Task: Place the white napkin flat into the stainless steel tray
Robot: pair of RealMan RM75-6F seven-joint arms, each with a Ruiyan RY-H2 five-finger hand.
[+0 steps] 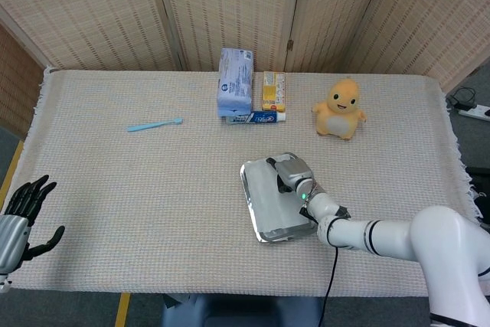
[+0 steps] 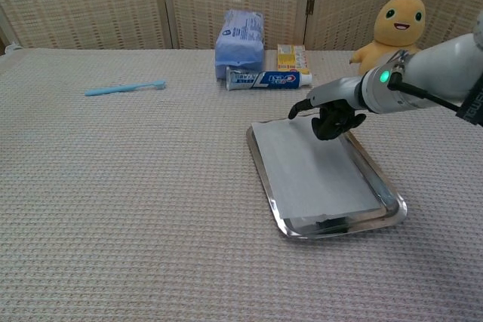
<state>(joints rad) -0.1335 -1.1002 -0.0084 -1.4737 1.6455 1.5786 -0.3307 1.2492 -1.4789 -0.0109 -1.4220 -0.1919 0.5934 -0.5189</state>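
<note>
Chest view shows the right hand (image 2: pixel 330 116) over the far end of the stainless steel tray (image 2: pixel 382 189), dark fingers (image 2: pixel 326 127) curled downward and one finger stretched out to the left past the tray's far edge. Nothing is pinched in it; the fingertips are down at the far end of the white napkin (image 2: pixel 312 165), though whether they actually touch the cloth cannot be told from either camera. A green light glows on the wrist behind it.

From the head view the same right hand (image 1: pixel 288 173) sits over the upper part of the stainless steel tray (image 1: pixel 249 206), covering part of the white napkin (image 1: pixel 268 197).

The napkin lies spread flat inside the tray, filling most of the floor, its edges roughly parallel to the tray's rim. A strip of bare shiny metal shows at the near end, where the napkin's edge looks slightly uneven.

The left hand (image 1: pixel 21 218) appears only in the head view, at the near left edge of the table, fingers spread apart and holding nothing.

Behind the tray stand a blue tissue pack (image 2: pixel 240 37), a toothpaste box (image 2: pixel 269 78) and a yellow box (image 2: pixel 291 56); a yellow plush toy (image 2: pixel 395 28) sits to the right, and a light blue toothbrush (image 2: pixel 124 88) lies well off to the left on the woven tablecloth (image 2: pixel 121 201).
</note>
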